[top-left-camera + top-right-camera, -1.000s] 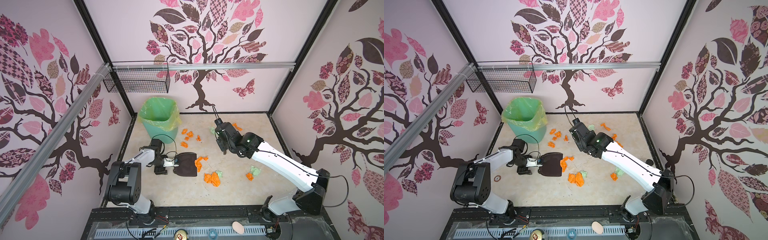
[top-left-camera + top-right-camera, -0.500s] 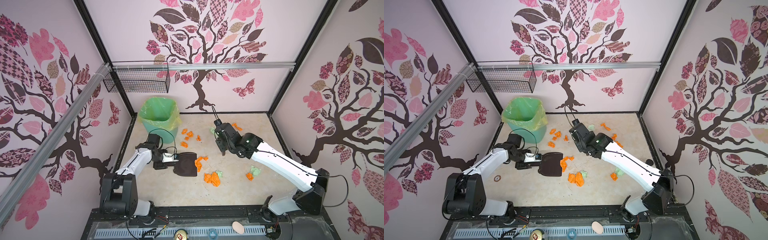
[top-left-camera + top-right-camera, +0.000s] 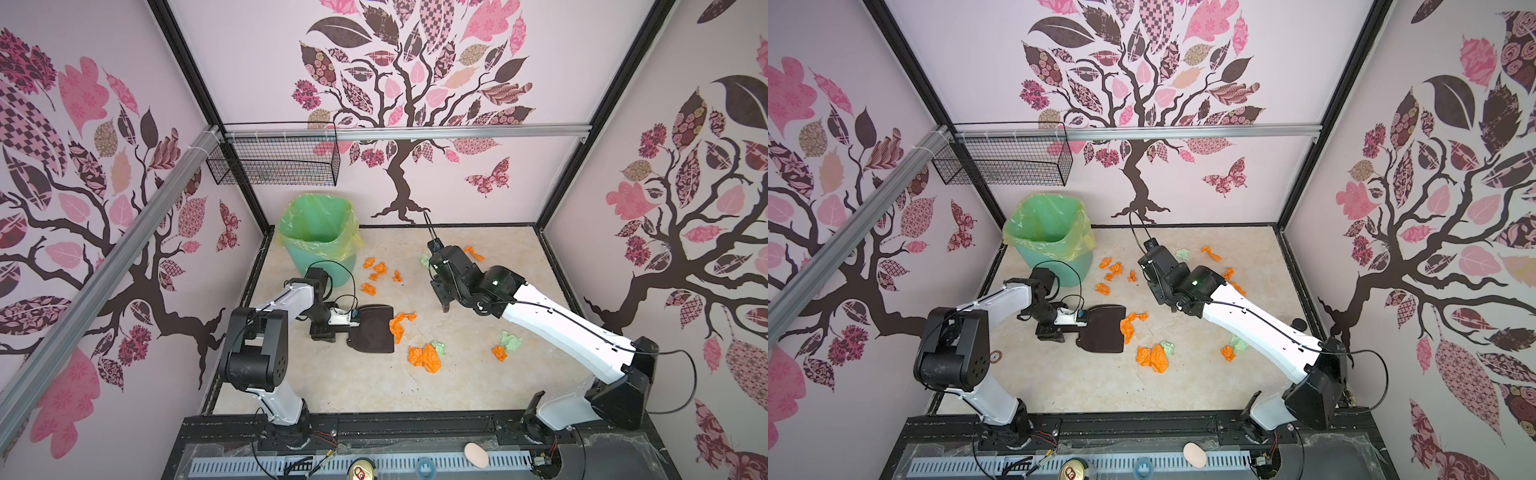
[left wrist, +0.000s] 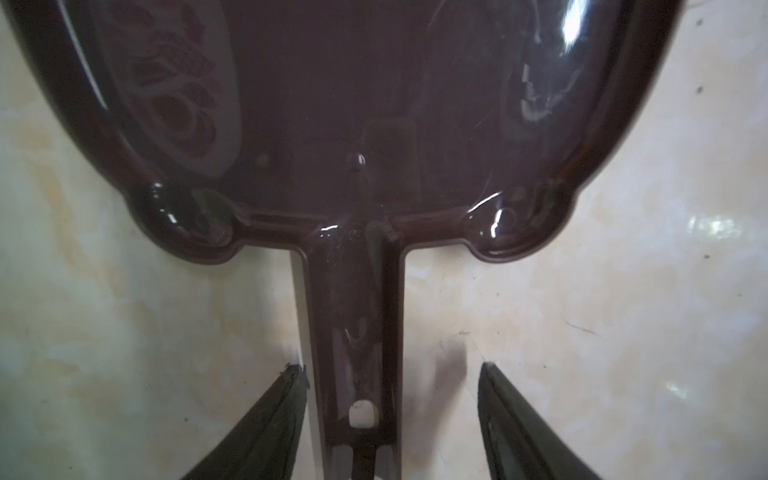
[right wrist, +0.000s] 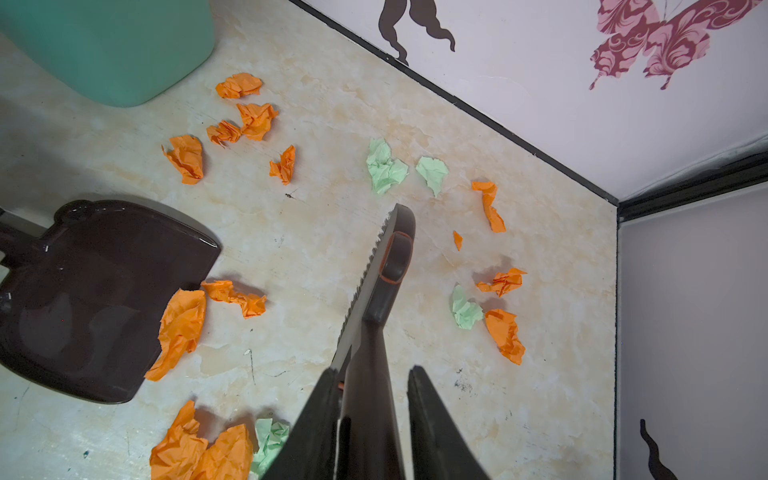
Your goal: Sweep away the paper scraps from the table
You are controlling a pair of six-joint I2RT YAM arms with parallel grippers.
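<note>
Left arm (image 3: 286, 299) has shifted pose, dustpan (image 3: 372, 328) unmoved | left gripper (image 4: 390, 368) spread astride its handle | right gripper (image 5: 374, 370) pinching brush (image 5: 395, 257) handle

Orange and green paper scraps (image 5: 183, 328), beige marbled table (image 5: 324, 116), dark brown dustpan (image 5: 83, 299), teal bin (image 5: 108, 45), dark brush (image 5: 370, 332)

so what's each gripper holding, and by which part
Right gripper: dark toothed tool, clamped at one end. Left gripper: nothing, open astride the dustpan handle.

I can read no text, label or number anywhere. The can top (image 3: 360, 471), well in front of the dustpan (image 3: 372, 329), is too small to read.
</note>
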